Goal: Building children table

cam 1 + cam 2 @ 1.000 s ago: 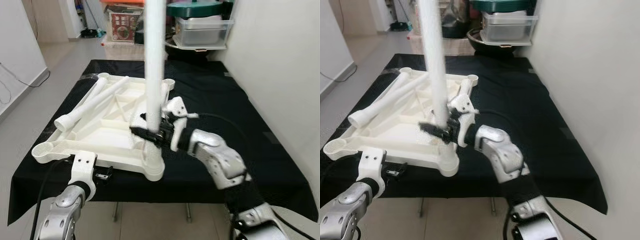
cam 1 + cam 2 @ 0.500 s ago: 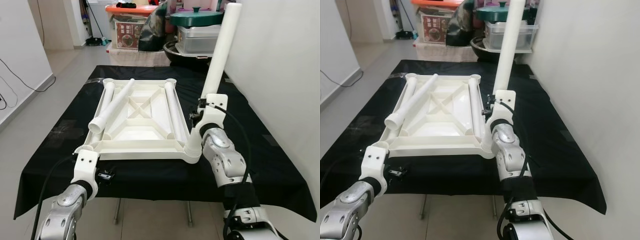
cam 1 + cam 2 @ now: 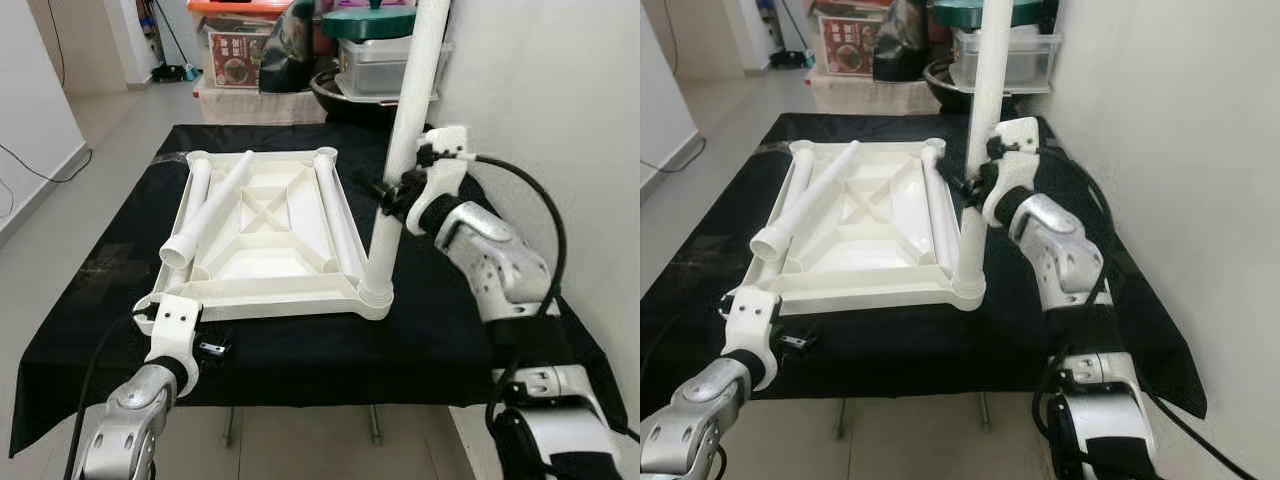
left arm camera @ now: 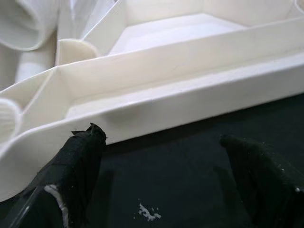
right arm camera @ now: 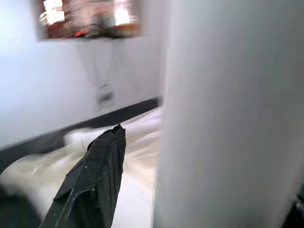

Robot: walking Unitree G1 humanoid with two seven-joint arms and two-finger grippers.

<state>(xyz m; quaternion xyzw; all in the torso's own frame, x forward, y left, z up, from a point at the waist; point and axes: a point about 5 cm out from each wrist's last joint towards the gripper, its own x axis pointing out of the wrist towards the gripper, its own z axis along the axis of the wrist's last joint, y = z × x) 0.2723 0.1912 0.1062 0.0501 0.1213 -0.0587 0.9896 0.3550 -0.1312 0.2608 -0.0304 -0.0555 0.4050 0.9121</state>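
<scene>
At corner socket, table leg [image 3: 405,155] top cut off, right claw [image 3: 392,196] open.

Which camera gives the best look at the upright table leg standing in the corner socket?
The left eye view: the upright table leg rises from its corner socket, with the right gripper open around it. The right eye view matches. The right wrist view shows a blurred close-up.
</scene>
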